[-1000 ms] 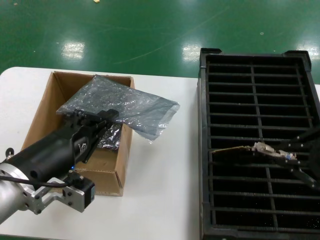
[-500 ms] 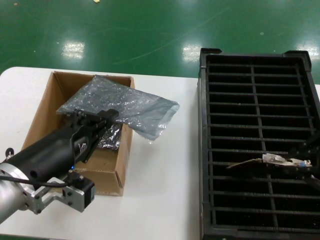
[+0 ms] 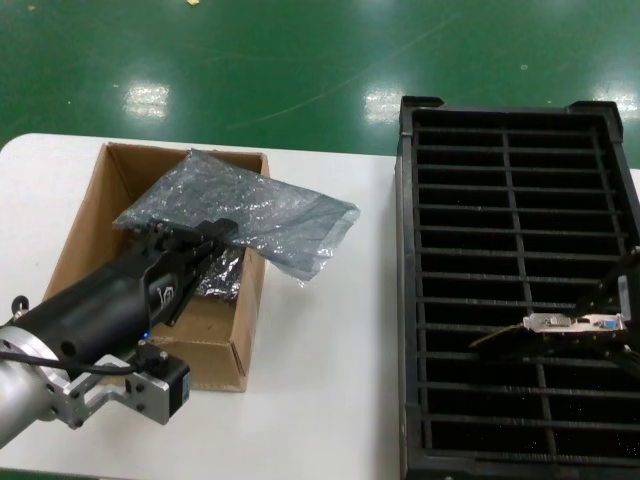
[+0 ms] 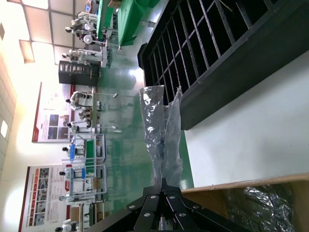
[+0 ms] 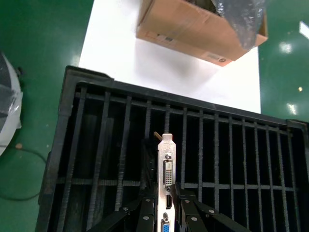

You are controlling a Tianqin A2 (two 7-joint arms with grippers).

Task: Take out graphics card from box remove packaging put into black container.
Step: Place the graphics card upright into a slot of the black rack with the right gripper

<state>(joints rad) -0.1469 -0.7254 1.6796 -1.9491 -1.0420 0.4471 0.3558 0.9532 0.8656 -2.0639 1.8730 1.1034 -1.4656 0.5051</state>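
The graphics card (image 3: 568, 322) shows its silver bracket (image 5: 166, 169) with a blue port. It is held edge-on over the near rows of the black container (image 3: 410, 300), and I cannot tell whether it touches the dividers. My right gripper (image 5: 166, 192) is shut on the bracket, at the head view's right edge. My left gripper (image 3: 193, 233) is shut on one end of the grey crinkled packaging (image 3: 255, 212), which drapes over the far right corner of the brown box (image 3: 90, 235). The left wrist view shows the packaging (image 4: 161, 125) rising from the closed jaws.
More crinkled plastic (image 3: 222, 272) lies inside the box. White tabletop (image 3: 320, 380) separates the box from the container. The green floor (image 3: 300, 60) lies beyond the table's far edge. A grey bag-like thing (image 5: 7, 108) sits on the floor beside the container.
My right gripper has carried the graphics card toward the near side of the container and lowered it, with the bracket now level. The left arm and the packaging have not moved.
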